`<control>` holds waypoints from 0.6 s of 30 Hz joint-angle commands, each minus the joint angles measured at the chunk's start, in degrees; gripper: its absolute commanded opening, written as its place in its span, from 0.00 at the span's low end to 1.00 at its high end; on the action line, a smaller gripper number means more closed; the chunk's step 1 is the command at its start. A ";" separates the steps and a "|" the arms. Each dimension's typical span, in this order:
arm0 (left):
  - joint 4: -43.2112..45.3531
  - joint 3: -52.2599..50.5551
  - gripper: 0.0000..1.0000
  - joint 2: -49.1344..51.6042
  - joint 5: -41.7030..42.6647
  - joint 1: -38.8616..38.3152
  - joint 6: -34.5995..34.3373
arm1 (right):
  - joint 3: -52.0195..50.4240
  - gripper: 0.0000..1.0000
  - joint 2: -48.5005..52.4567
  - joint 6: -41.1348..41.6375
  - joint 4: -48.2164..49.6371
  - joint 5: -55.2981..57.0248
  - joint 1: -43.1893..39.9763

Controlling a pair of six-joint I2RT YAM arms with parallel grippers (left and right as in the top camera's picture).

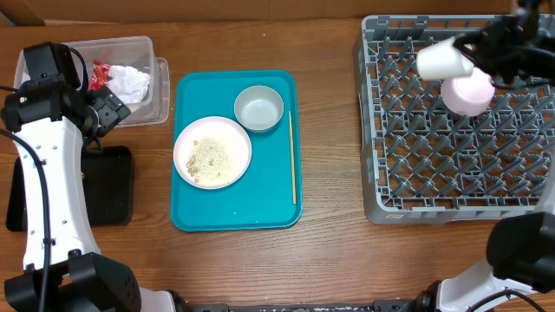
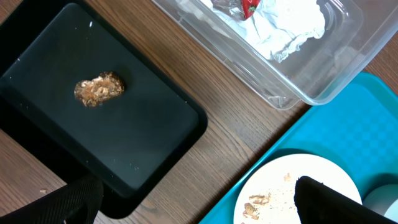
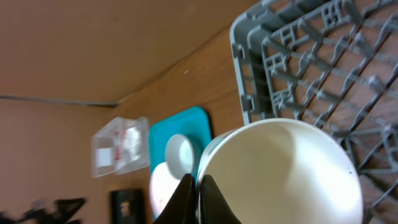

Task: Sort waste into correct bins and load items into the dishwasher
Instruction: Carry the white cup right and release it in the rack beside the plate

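The right claw (image 3: 198,190) is pinching the cup (image 3: 280,168) by its rim, tilted above the rack (image 1: 451,165). So thin a grip is risking a slip, or the cup is likely landing askew on the pegs. The left claw (image 2: 199,205) is hanging open, empty, over the desk (image 2: 205,93).

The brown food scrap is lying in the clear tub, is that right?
No. The brown food scrap lies in the black tray, not the clear tub, as the left wrist view shows. The tub holds a crumpled white napkin and a red wrapper.
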 commanded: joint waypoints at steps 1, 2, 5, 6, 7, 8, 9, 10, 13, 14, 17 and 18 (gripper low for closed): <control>0.07 -0.31 1.00 0.44 -0.55 -0.02 -0.61 | -5.70 0.04 -0.11 -3.89 0.52 -14.97 -2.69; 0.07 -0.31 1.00 0.44 -0.55 -0.02 -0.59 | -7.63 0.04 -0.11 -3.87 0.87 -15.85 -3.32; 0.07 -0.31 1.00 0.44 -0.55 -0.02 -0.61 | -15.19 0.04 -0.11 -3.82 5.20 -19.74 -4.74; 0.07 -0.31 1.00 0.44 -0.55 -0.02 -0.61 | -16.96 0.04 -0.11 -3.80 6.49 -21.14 -5.05; 0.07 -0.31 1.00 0.44 -0.55 -0.02 -0.61 | -19.17 0.04 -0.11 -3.78 8.22 -22.73 -5.38; 0.07 -0.31 1.00 0.44 -0.55 -0.02 -0.61 | -20.76 0.04 -0.11 -3.74 9.51 -23.63 -5.66; 0.07 -0.31 1.00 0.44 -0.55 -0.02 -0.61 | -22.69 0.04 -0.11 -3.26 11.28 -24.30 -6.03; 0.07 -0.31 1.00 0.44 -0.55 -0.02 -0.59 | -24.48 0.04 -0.11 -2.36 13.09 -24.37 -6.40; 0.07 -0.31 1.00 0.44 -0.55 -0.02 -0.59 | -28.81 0.04 -0.11 -1.88 19.21 -24.28 -7.74; 0.07 -0.31 1.00 0.44 -0.55 -0.02 -0.59 | -30.49 0.04 -0.11 -0.94 21.31 -24.33 -8.61; 0.07 -0.31 1.00 0.44 -0.55 -0.02 -0.59 | -33.00 0.04 -0.09 1.20 24.57 -24.33 -10.34; 0.07 -0.31 1.00 0.44 -0.55 -0.02 -0.61 | -33.77 0.04 -0.09 1.20 25.75 -24.30 -10.82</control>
